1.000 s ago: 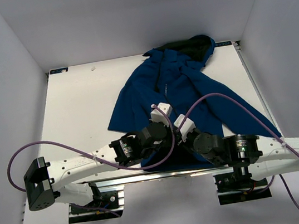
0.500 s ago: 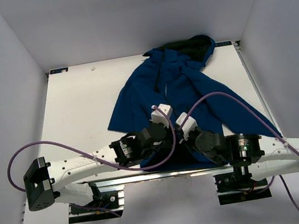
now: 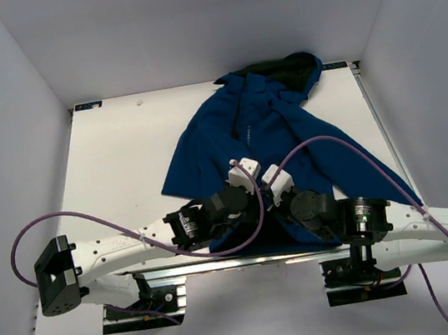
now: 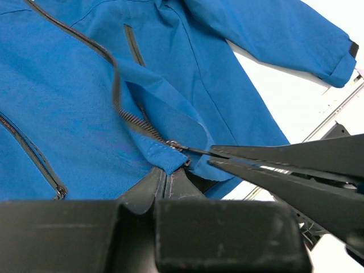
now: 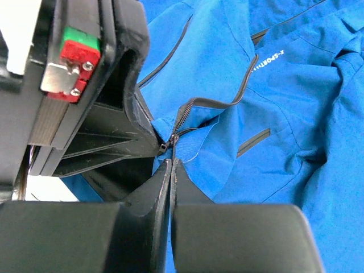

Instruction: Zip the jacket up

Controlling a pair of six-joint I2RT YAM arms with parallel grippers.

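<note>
The jacket (image 3: 269,127) lies spread on the table (image 3: 112,150), hood (image 3: 298,68) at the far right and hem (image 4: 170,162) near the arm bases, where both arms meet. The left gripper (image 4: 165,176) is clamped shut on the hem just below the zipper (image 4: 116,96). The right gripper (image 5: 170,164) is pinched tight on the zipper pull (image 5: 166,147). The zipper looks open above this point, so the run is barely begun. To do it well, the left should anchor the hem taut while the right draws the pull straight along the teeth toward the hood, without lifting. Against a second ago, the right wrist has edged in beside the left and its jaws have closed.
</note>
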